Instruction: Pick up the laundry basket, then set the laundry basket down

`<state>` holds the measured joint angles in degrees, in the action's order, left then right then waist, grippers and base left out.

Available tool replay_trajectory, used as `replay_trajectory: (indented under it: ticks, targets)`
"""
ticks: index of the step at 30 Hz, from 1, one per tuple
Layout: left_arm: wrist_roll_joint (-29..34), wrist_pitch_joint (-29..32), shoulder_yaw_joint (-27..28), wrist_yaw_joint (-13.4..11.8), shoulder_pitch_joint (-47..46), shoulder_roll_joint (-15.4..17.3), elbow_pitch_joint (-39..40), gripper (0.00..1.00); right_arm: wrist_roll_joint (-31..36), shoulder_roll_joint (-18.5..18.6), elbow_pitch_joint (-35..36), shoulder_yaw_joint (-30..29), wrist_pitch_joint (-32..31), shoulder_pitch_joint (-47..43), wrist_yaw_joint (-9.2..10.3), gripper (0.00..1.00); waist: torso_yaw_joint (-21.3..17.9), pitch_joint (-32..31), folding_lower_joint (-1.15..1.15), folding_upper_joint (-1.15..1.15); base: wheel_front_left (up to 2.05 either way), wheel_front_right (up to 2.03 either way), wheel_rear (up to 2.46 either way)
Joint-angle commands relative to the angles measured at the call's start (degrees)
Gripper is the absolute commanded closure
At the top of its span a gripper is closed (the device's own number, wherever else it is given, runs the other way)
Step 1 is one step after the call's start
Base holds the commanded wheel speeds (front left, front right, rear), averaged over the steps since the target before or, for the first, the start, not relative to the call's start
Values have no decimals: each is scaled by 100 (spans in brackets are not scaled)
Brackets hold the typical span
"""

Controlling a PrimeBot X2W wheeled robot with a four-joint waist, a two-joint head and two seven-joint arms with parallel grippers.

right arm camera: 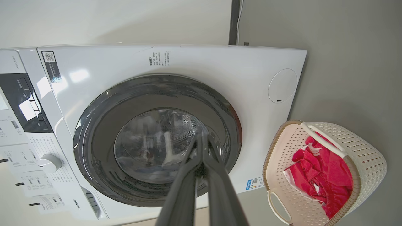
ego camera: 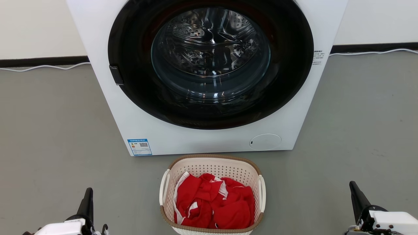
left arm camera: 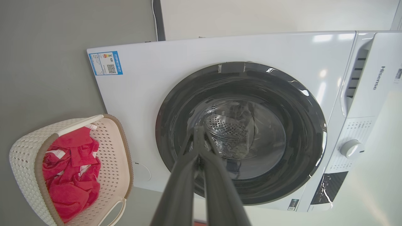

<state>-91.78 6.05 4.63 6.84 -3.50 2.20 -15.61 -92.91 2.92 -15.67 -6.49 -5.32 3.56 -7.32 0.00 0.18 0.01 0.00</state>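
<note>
I'm seeing the basket (ego camera: 214, 157) sitting on the floor (ego camera: 49, 147) just before the washer (ego camera: 196, 140), holding red clothes (ego camera: 228, 212). My left jaws and right jaws are both sitting closed, well to either side. Lifting its handles (ego camera: 164, 186) unevenly, I'd be risking spilling them

my fingers (left arm camera: 180, 188) look matt; the laundry basket (ego camera: 212, 167) is perforated plastic holding red cloth (ego camera: 225, 210); the washer front (ego camera: 196, 140) shines glossy.
</note>
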Motion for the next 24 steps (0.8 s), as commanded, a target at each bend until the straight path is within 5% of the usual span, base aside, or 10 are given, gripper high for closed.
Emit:
replay_trajectory:
  ticks: [1, 24]
  targets:
    - [-38, 45, 190, 65, -269, 67, 155, 100, -9, 70, 170, 97, -36, 253, -17, 100, 0, 0, 0, 0, 0, 0, 0]
    - [-39, 45, 190, 65, -269, 67, 155, 100, 15, 50, 169, 69, -59, 255, -17, 100, 0, 0, 0, 0, 0, 0, 0]
